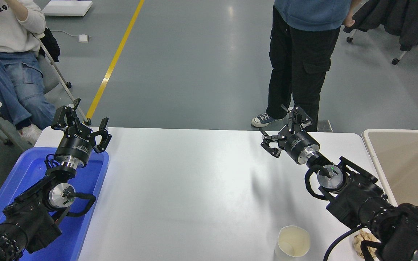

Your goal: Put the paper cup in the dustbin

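The paper cup [293,242], small and white with a cream inside, stands upright near the table's front edge, right of centre. The dustbin [376,159], a large beige bin with a lighter rim, stands at the table's right edge. My right gripper [283,127] is open and empty, held above the table's far right part, well behind the cup and left of the bin. My left gripper [80,121] is open and empty, parked above the blue tray at the left.
A blue plastic tray [31,170] lies at the table's left under my left arm. A crumpled brown paper ball [363,241] lies partly hidden under my right arm. One person stands beyond the far edge [299,65]; another sits at the top left [9,54].
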